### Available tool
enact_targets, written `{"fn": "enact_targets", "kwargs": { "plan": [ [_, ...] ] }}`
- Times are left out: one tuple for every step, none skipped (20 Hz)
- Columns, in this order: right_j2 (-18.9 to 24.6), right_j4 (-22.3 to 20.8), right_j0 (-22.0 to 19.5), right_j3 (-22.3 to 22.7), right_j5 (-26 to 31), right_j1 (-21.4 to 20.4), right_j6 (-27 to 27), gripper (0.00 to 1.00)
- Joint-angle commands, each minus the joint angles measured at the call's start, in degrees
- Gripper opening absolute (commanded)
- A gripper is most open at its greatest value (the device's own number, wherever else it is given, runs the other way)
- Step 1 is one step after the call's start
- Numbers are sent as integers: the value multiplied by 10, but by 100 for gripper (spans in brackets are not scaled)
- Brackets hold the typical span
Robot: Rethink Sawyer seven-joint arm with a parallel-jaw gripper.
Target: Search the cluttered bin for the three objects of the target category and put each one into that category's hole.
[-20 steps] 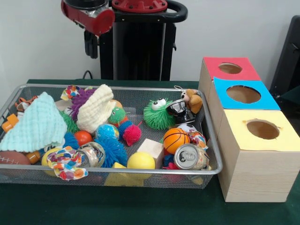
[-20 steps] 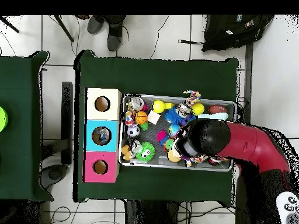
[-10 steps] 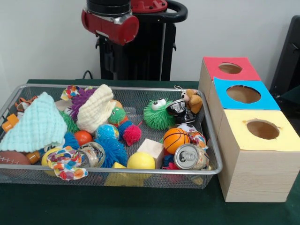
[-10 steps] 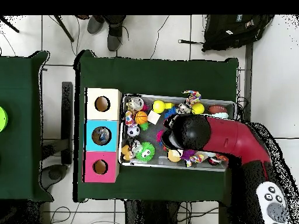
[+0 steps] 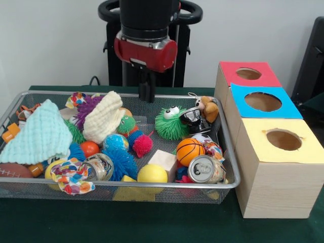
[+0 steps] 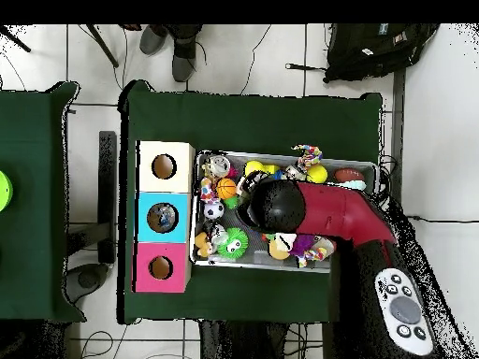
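Note:
The wire bin (image 5: 126,186) holds a jumble of toys. An orange basketball (image 5: 190,151), a yellow ball (image 5: 152,173) and a crushed can (image 5: 205,168) lie near its front right. A green fuzzy toy with eyes (image 5: 169,123) sits at the back, and a pink spiky ball (image 5: 143,145) lies in the middle. My gripper (image 5: 147,93) hangs high over the bin's middle, between the cream cloth (image 5: 104,119) and the green toy. It looks shut and holds nothing. In the overhead view the arm (image 6: 271,206) hides the gripper and the bin's middle; the basketball (image 6: 225,189) shows beside it.
Wooden boxes stand beside the bin with a red-topped hole (image 5: 248,74), a blue-topped hole (image 5: 262,102) and a yellow-topped hole (image 5: 283,139). A mint cloth (image 5: 38,134) covers the bin's left end. A person's shoes (image 6: 168,42) and a backpack (image 6: 374,47) are on the floor beyond the table.
The arm has swung from the bin's left end toward its middle and come lower, so the gripper now hangs high over the bin's middle.

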Motion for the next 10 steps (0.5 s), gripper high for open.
{"fn": "enact_targets", "kwargs": {
  "plan": [
    [32,32,13,-11,-41,51,56,0],
    [30,36,15,-12,-43,52,56,0],
    [29,40,19,-14,-47,54,59,0],
    [28,42,22,-16,-49,55,61,0],
    [26,45,25,-24,-52,62,63,0],
    [26,48,27,-27,-55,65,64,0],
    [25,51,29,-30,-57,68,65,0],
    [25,54,31,-34,-60,71,66,0],
    [24,57,35,-37,-65,74,70,0],
    [23,60,38,-38,-67,76,71,0]
  ]
}}
